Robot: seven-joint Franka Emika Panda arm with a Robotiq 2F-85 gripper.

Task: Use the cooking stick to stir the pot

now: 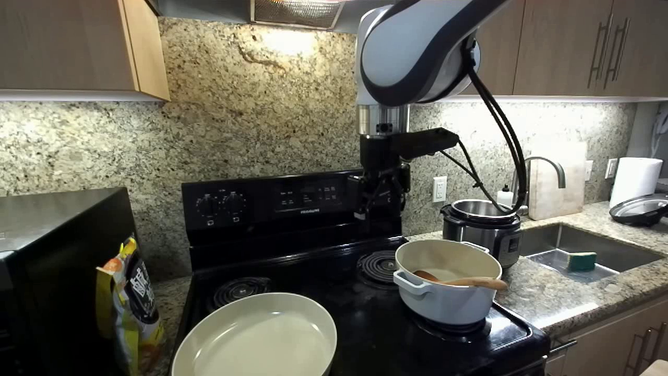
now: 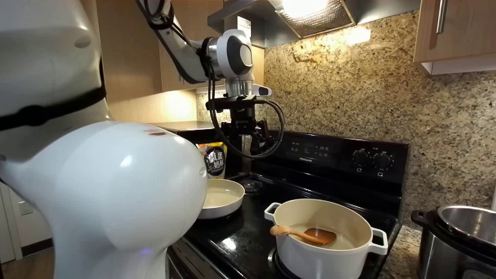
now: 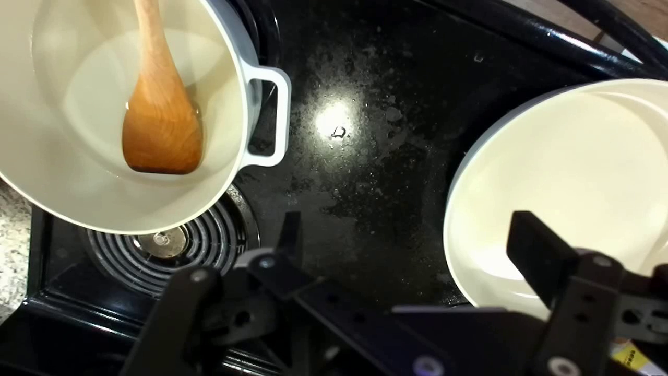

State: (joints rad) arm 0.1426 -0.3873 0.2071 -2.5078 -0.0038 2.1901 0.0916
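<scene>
The white pot stands on a burner of the black stove, with a shallow layer of clear liquid in it. The wooden cooking stick leans inside: its broad flat head lies in the liquid, and its handle crosses the rim and juts outside. High above the stove, toward the back panel and apart from pot and stick, hangs my gripper, pointing down. Its two black fingers stand wide apart in the wrist view, with nothing between them.
A wide shallow cream dish occupies the stove's other side. Beside the pot stands a steel cooker on the counter near the sink. A snack bag is by the dish. The range hood overhangs the stove.
</scene>
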